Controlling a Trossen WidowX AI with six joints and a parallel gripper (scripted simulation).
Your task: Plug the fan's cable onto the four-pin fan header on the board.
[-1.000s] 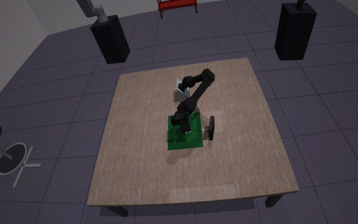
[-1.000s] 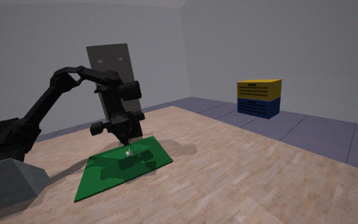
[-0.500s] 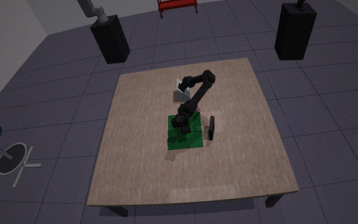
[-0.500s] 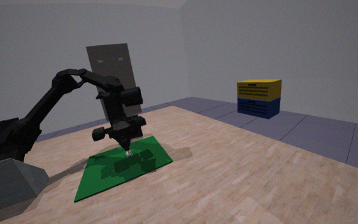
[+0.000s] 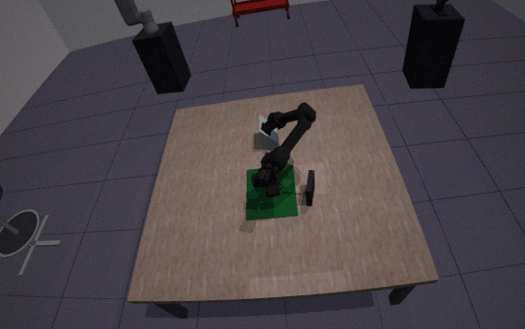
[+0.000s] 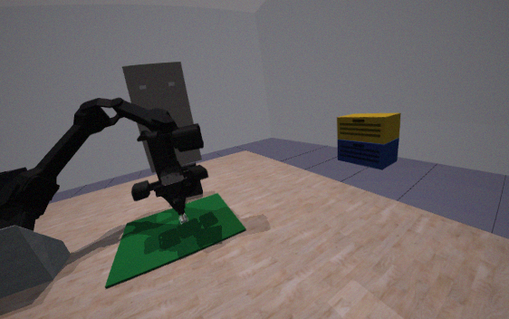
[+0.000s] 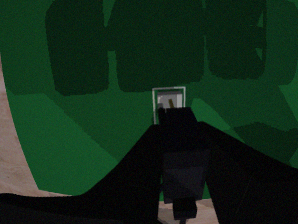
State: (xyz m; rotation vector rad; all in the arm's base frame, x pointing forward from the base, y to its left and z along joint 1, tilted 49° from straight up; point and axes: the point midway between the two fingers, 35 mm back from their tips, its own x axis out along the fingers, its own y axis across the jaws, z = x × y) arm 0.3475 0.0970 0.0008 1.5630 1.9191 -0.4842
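Note:
The green board (image 5: 285,210) (image 6: 122,272) (image 7: 60,170) lies flat on the table. The small pale fan header (image 6: 183,219) (image 7: 170,95) stands on it, with a brownish pin showing in the wrist view. My gripper (image 6: 182,211) (image 7: 177,131) points down directly over the header, shut on the dark plug. In the wrist view the fingertips cover the header's near part. The plug's lower end and its contact with the header are hidden, so its seating depth cannot be told. The black fan (image 5: 310,187) stands right of the board, its thin cable (image 5: 294,193) running to below the gripper.
A grey angular block (image 5: 268,136) (image 6: 27,260) stands on the wooden table (image 5: 210,257) (image 6: 317,258) near the arm's upper links. The arm's shadows darken much of the board. Black pedestals (image 5: 163,61) (image 5: 432,51) and a yellow and blue cabinet (image 6: 369,140) stand beyond the table.

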